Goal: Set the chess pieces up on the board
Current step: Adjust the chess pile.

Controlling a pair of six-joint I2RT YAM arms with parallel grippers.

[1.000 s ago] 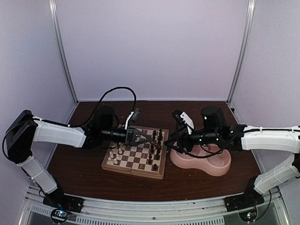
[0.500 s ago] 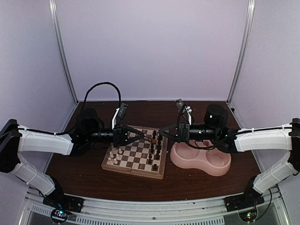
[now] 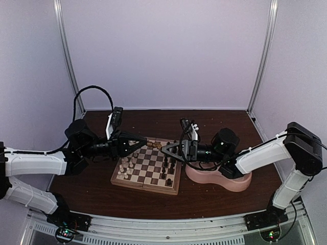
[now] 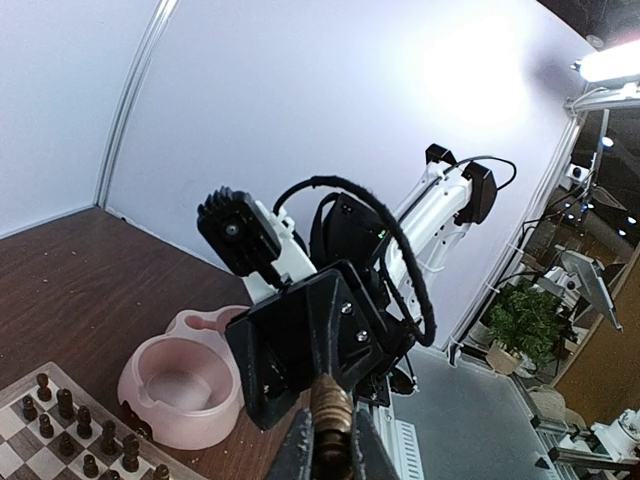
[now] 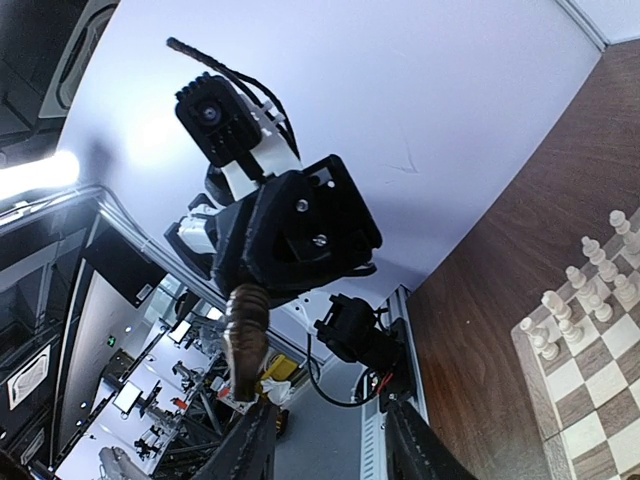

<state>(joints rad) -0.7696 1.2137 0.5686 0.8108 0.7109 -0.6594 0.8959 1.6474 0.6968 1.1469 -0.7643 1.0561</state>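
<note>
Midair over far edge of square checkered wooden board (image 3: 144, 187), pinching dark brown carved wooden chess piece (image 4: 331, 408) in clenched left jaws, holding right jaws parted just beside its free end.

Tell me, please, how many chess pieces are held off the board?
1: a dark brown piece in the left gripper, over the far edge of the board. The open right gripper holds none.
</note>
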